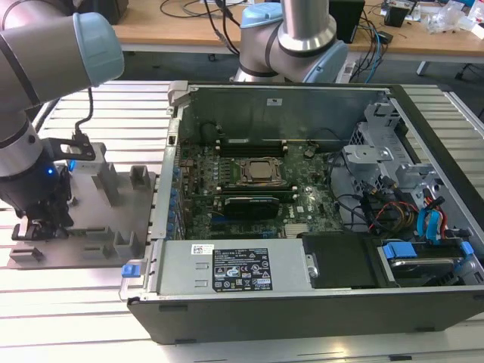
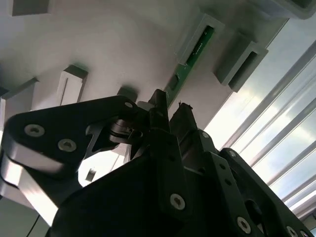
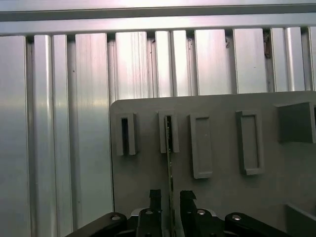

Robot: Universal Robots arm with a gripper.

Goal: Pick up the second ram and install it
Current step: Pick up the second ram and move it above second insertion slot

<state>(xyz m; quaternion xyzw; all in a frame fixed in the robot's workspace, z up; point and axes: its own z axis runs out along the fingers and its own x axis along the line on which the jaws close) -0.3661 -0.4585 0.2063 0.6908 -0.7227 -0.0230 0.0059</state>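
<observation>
Computer case (image 1: 302, 321) beside fixture plate (image 1: 79, 253)

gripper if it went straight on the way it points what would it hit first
Likely the plate: the open gripper straddles the ram standing on edge in its slot, so the ram would slide between the fingers and the tips would reach the plate. Depth is unclear.

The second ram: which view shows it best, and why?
The second wrist view: the second ram shows its green face, standing in the fixture plate. The first wrist view shows it edge-on between the fingers. Exterior view: hidden behind the gripper.
</observation>
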